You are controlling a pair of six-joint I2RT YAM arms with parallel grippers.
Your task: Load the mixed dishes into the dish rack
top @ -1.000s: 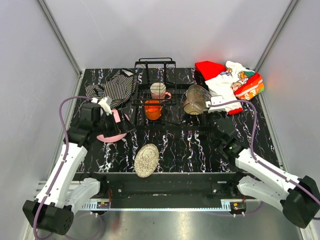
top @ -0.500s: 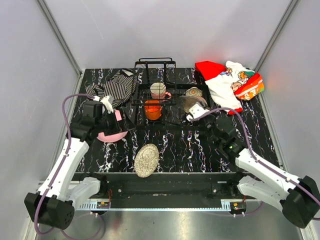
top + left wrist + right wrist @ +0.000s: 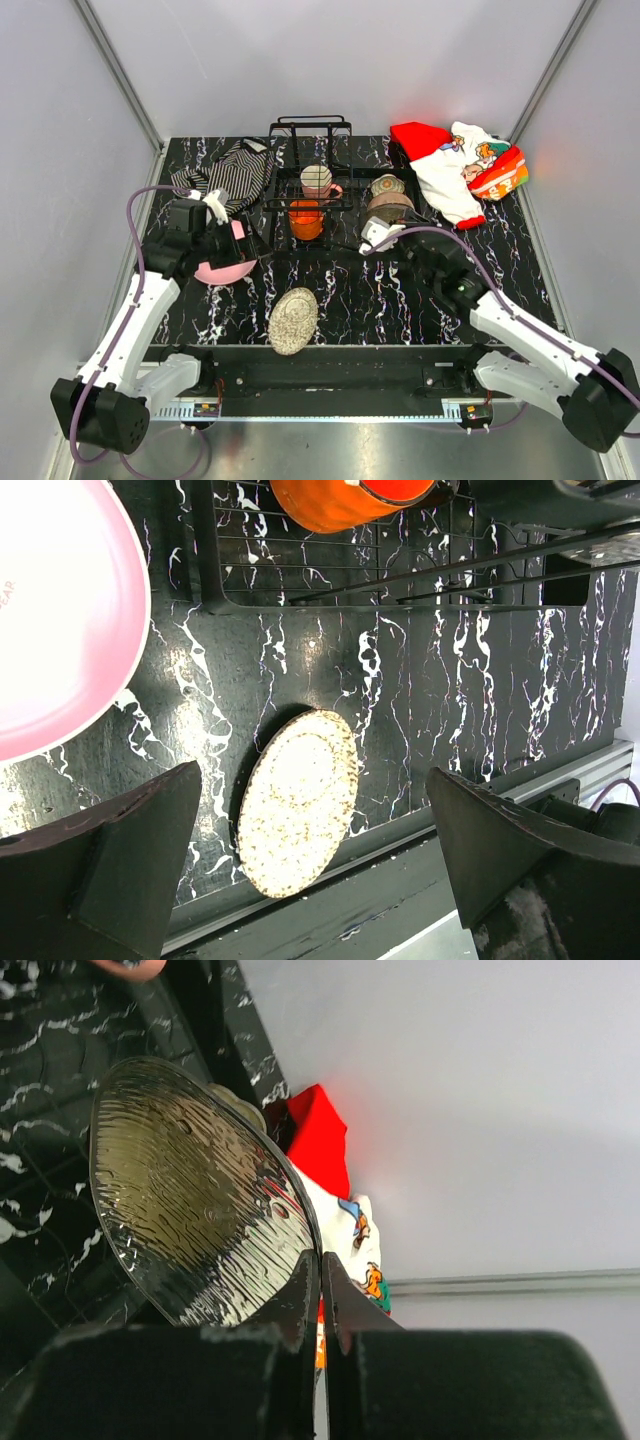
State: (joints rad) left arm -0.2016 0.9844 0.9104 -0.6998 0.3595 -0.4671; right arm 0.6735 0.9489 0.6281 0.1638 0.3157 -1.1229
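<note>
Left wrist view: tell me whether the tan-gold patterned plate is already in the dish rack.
No, the tan-gold patterned plate lies on the table near its front edge, apart from the dish rack.

Top external: sat high behind near edge, faced down and forward, covered whole tabletop. Left wrist: looked down, fairly near, at near-left part; shared tan-gold patterned plate with top view. Right wrist: very close on brownish bowl, faced far-right corner; shared bowl and red-white printed cloth with top view.

Left wrist view's edge crops the pink round plate.
</note>
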